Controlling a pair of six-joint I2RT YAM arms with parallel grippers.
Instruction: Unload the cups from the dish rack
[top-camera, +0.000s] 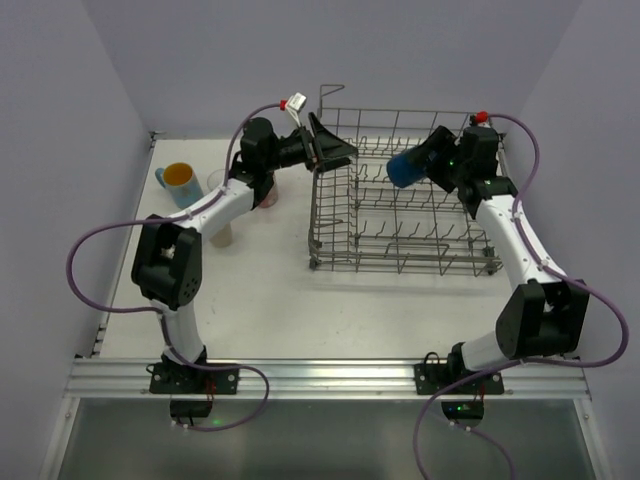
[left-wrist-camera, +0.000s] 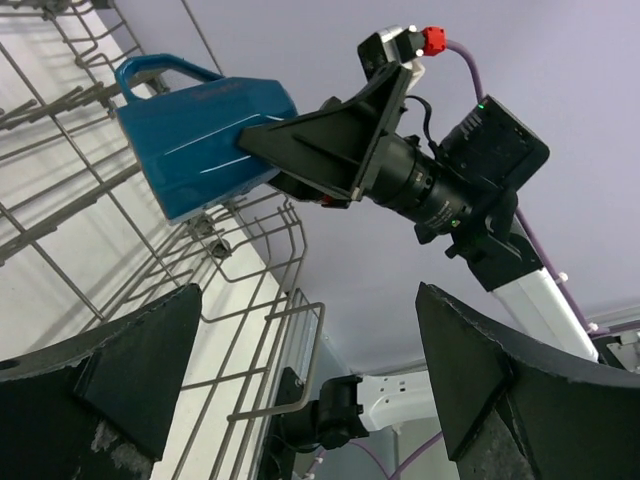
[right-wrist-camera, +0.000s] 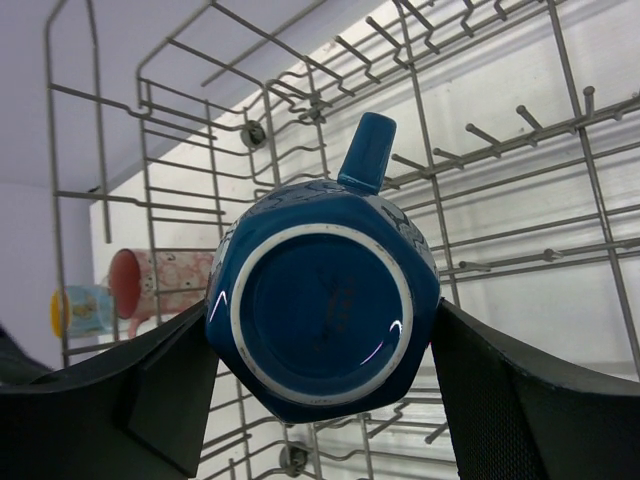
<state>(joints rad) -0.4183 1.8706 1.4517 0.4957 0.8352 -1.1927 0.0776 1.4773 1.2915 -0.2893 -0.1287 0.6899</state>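
Removal step in hand: we find the right gripper (top-camera: 420, 160) pinching the dark blue mug (top-camera: 403, 171) above the far right part of the dish rack (top-camera: 400, 262). The left gripper (top-camera: 335, 148) stands spread, empty, at the rack's far left corner. Next, we judge: hand the mug over to the left gripper.

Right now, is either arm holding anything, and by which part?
The right gripper holds the dark blue mug by its body, fingers on opposite sides near the base, handle free. The left gripper is open and empty.
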